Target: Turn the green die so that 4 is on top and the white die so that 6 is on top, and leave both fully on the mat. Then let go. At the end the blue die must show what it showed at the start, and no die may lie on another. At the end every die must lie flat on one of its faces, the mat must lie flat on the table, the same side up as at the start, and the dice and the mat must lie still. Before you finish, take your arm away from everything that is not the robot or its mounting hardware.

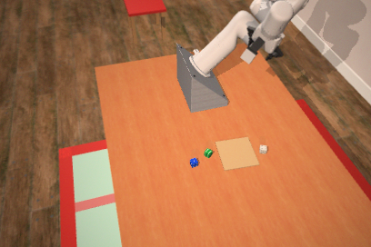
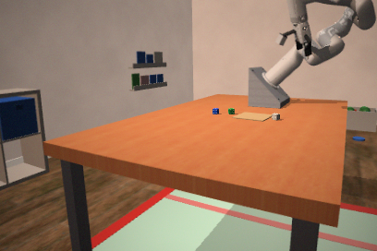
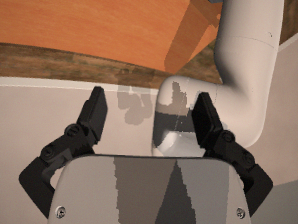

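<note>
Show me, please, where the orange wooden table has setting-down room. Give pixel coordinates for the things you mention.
Between the grey pedestal (image 1: 202, 101) (image 2: 260, 95) and square tan mat (image 1: 237, 153) (image 2: 251, 116), and from mat to table edge (image 2: 199, 184) nearest the exterior camera. Crowded: the mat's flanks, green die (image 1: 208, 153) (image 2: 231, 112) and blue die (image 1: 194, 163) (image 2: 215, 112) one side, white die (image 1: 264, 149) (image 2: 275, 116) opposite.

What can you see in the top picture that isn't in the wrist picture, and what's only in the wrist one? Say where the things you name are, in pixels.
Only the top view shows the blue die (image 1: 194, 163) (image 2: 215, 112), green die (image 1: 208, 153) (image 2: 231, 112), white die (image 1: 264, 149) (image 2: 275, 116), tan mat (image 1: 237, 153) (image 2: 252, 116) and red chair (image 1: 145, 4).

Only the wrist view shows the two small screws (image 3: 60, 212) on the gripper's pale housing, close up.

Both show the orange table (image 1: 155, 205) (image 2: 194, 153) (image 3: 100, 25), the wooden floor, part of the arm and the open gripper (image 1: 261, 55) (image 2: 294, 42) (image 3: 151, 100).
</note>
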Robot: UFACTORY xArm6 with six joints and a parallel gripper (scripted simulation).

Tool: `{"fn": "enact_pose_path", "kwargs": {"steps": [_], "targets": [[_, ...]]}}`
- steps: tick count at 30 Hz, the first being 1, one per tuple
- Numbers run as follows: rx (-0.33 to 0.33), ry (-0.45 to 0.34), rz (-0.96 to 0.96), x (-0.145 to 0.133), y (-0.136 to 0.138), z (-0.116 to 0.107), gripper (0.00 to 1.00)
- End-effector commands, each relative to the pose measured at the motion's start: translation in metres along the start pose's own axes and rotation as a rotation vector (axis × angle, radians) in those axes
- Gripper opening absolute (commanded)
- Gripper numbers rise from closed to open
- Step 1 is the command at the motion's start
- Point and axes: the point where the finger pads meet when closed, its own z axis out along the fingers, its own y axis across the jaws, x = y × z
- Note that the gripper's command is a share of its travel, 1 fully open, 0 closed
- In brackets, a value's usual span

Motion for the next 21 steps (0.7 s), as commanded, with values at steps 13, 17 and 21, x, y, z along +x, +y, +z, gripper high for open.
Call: {"fn": "enact_pose_path", "kwargs": {"steps": [13,17,21], "targets": [[0.001,0.002,0.0,0.0001,-0.0002,-0.0007,1.0],[0.001,0.002,0.0,0.0001,-0.0002,-0.0007,1.0],[0.011,0.006,0.02,0.0066,-0.0035,-0.0044,1.0]]}}
